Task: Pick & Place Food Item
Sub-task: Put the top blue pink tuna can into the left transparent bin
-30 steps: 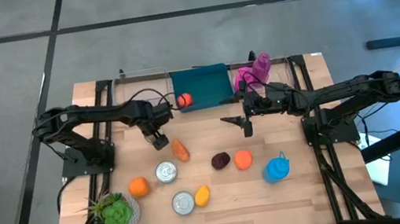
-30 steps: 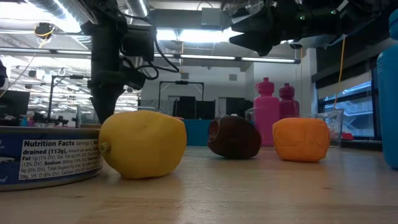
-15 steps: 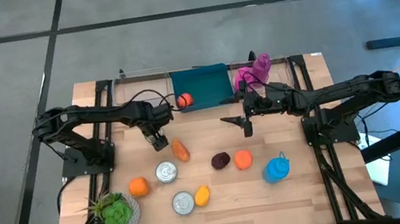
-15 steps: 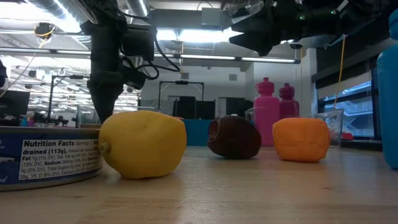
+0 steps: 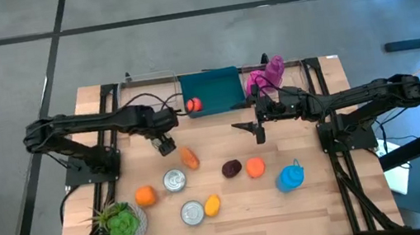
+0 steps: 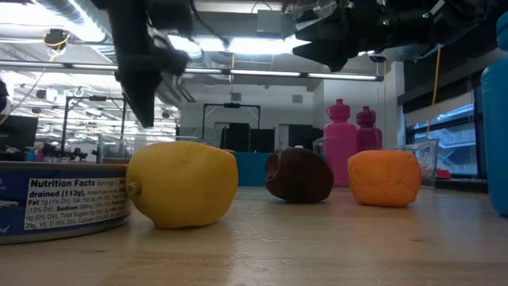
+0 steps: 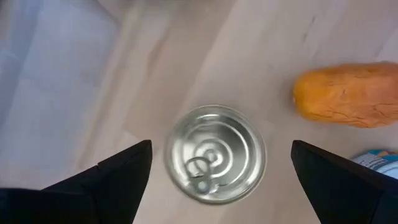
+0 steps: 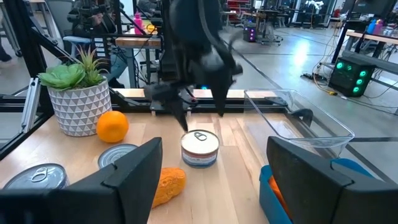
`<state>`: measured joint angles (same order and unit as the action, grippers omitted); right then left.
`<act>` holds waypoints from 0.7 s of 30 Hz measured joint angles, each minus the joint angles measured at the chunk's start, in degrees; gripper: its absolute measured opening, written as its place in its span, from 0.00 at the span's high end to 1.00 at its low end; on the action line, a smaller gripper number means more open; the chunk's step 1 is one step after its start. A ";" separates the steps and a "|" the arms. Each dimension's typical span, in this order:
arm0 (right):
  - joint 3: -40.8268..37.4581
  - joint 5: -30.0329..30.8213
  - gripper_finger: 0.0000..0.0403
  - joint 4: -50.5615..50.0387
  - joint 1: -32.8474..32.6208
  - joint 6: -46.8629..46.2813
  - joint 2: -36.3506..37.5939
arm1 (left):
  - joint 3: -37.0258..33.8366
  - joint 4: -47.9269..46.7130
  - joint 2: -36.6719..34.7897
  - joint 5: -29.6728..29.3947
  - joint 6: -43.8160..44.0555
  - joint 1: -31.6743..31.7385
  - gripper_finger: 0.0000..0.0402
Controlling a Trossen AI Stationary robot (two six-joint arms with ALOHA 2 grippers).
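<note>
High view: the left gripper hangs over the table with fingers spread; the carrot lies just beside it toward 4 o'clock, its long axis running roughly 11 to 5 o'clock.
High view, nearer arm: the left one by far; the right gripper waits well apart at 3 o'clock from the carrot, jaws parted.
High view, drop place: my guess is the teal bin at 12 o'clock, with a small orange-red item by its left edge.
Low view: carrot hidden behind the lemon; the left gripper hangs above and behind it.
Left wrist view: open fingers frame a silver can; the carrot sits off to one side, outside the jaws, so a sideways shift looks needed.
Right wrist view: carrot is a stubby, rough-skinned orange piece lying flat near the can.
Look: matte, blunt-ended, probably a soft toy food.
</note>
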<state>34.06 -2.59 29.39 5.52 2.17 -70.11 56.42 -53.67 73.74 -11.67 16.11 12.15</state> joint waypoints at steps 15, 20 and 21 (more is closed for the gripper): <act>0.00 0.02 0.28 0.00 0.02 0.63 0.00 | -14.35 7.75 -14.25 -11.84 9.43 -12.81 0.07; 0.00 0.07 0.28 -0.19 0.00 0.63 0.00 | -18.09 11.36 -14.28 -14.34 10.28 -16.73 0.07; 0.00 0.10 0.28 -0.27 0.00 0.63 0.00 | -18.39 11.50 -14.28 -14.80 10.24 -17.42 0.07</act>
<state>34.06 -2.49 29.12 5.52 2.81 -70.11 38.04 -42.17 59.46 -26.46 26.35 -5.27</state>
